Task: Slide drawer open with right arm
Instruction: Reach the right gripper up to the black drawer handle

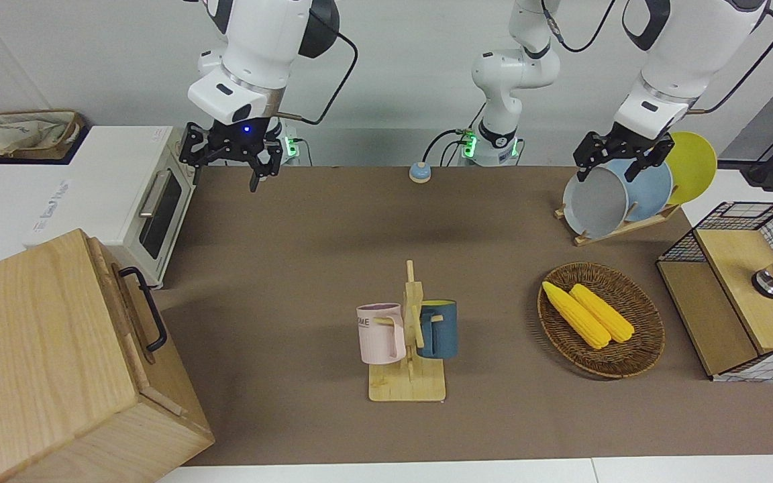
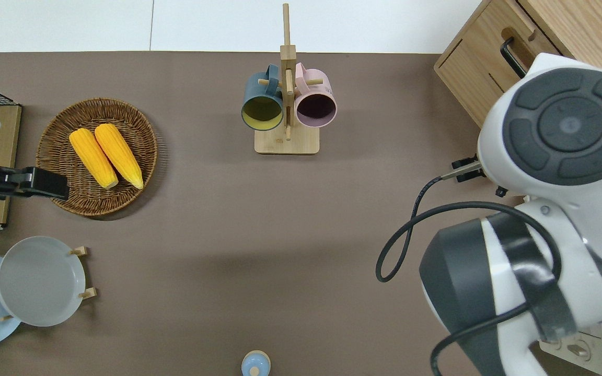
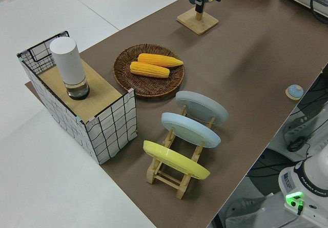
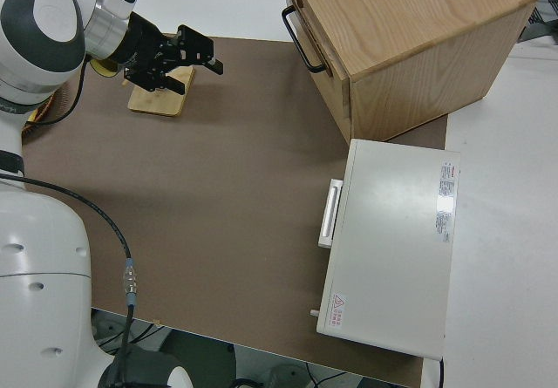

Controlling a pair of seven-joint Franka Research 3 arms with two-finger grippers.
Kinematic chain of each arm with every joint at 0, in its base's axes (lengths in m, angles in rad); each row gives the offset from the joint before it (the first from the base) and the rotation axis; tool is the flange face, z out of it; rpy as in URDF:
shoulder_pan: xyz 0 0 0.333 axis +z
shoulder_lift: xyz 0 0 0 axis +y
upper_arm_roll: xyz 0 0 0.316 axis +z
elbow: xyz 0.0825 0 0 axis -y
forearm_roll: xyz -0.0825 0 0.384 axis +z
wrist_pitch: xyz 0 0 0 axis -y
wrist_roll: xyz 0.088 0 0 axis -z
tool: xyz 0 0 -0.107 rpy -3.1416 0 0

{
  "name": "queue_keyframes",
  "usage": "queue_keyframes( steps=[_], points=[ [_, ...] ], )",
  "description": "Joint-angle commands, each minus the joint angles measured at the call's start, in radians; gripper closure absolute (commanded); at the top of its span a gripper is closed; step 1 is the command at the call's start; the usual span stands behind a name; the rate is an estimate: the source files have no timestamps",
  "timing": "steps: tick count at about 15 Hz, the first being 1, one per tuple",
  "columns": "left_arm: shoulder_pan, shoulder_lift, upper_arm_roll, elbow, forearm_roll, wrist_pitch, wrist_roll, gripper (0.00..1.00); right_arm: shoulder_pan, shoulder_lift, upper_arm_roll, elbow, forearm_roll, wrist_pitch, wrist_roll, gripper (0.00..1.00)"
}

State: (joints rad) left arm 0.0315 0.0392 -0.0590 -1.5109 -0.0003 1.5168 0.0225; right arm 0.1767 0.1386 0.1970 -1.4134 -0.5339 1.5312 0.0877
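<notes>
The big oak box (image 1: 44,349) stands at the right arm's end of the table. Its drawer (image 1: 133,305) sits shut, flush with the box, its black loop handle (image 1: 143,307) facing the table's middle. Drawer (image 2: 481,65) and handle (image 2: 510,52) also show in the overhead view, and the handle (image 4: 301,37) in the right side view. My right gripper (image 1: 224,168), with its blue wrist light, is open and empty in the air over the brown mat, well apart from the handle. It shows in the right side view (image 4: 212,55). The overhead view hides it under the arm. The left arm is parked, its gripper (image 1: 611,171) open.
A white toaster oven (image 1: 151,201) stands beside the oak box, nearer to the robots. A mug rack (image 1: 408,342) with two mugs stands mid-table. A wicker basket (image 1: 648,335) with corn, a plate rack (image 1: 618,194) and a wire-grid box (image 1: 742,288) stand toward the left arm's end.
</notes>
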Motion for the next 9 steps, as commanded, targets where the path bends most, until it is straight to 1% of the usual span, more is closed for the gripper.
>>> queue_keyframes(
  steps=[1, 2, 5, 7, 9],
  points=[
    [0.005, 0.011, -0.007, 0.026, 0.017, -0.020, 0.010, 0.01, 0.036, 0.028, -0.001, -0.002, -0.167, -0.008, -0.068, 0.011],
    [0.005, 0.011, -0.007, 0.024, 0.017, -0.020, 0.010, 0.01, 0.050, 0.038, -0.001, -0.012, -0.216, -0.006, -0.068, 0.011],
    [0.005, 0.011, -0.007, 0.024, 0.017, -0.020, 0.010, 0.01, 0.076, 0.044, -0.001, -0.061, -0.345, 0.015, -0.065, 0.011],
    [0.005, 0.011, -0.007, 0.024, 0.017, -0.020, 0.010, 0.01, 0.084, 0.052, -0.001, -0.094, -0.415, 0.047, -0.056, 0.011],
    [0.005, 0.011, -0.007, 0.024, 0.017, -0.020, 0.010, 0.01, 0.080, 0.056, -0.001, -0.142, -0.506, 0.089, -0.043, 0.011]
  ],
)
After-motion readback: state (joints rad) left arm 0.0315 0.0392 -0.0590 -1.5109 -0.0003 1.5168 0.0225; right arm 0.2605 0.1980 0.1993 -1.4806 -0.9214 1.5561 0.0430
